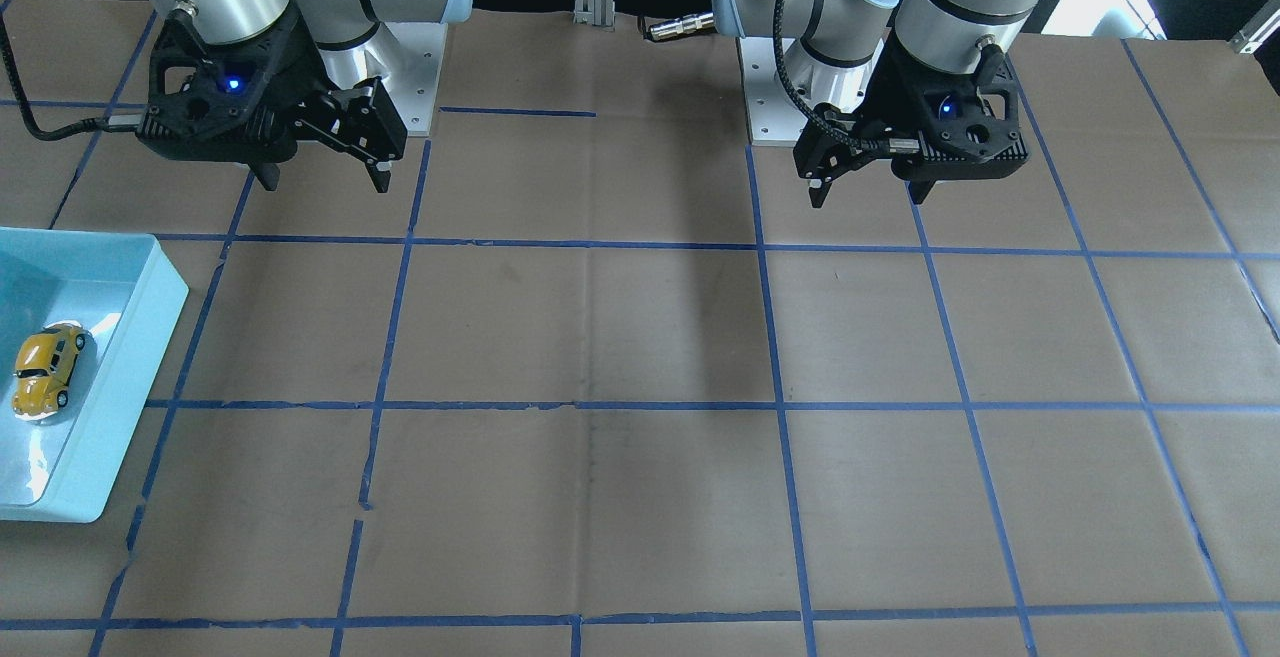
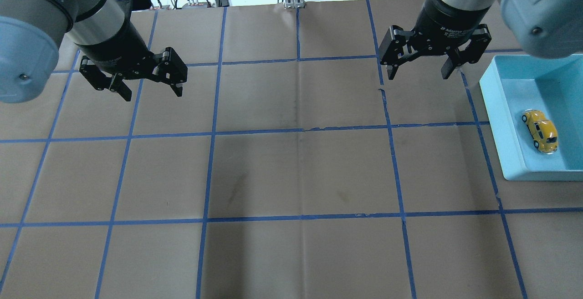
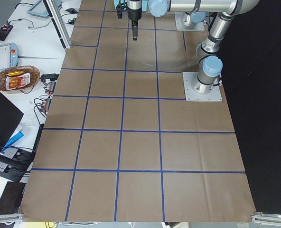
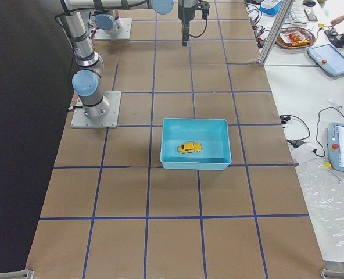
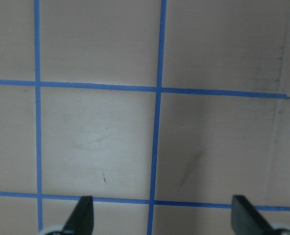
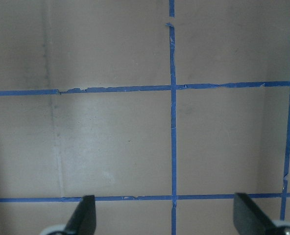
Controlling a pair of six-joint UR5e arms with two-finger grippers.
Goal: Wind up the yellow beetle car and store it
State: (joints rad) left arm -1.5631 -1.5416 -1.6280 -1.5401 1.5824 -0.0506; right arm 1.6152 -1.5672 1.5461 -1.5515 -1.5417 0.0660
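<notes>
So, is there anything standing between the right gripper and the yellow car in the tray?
Nothing visible lies on the table between the open right gripper and the yellow beetle car. Only the near wall of the light blue tray stands between them, so a reach from above is probably needed.
</notes>
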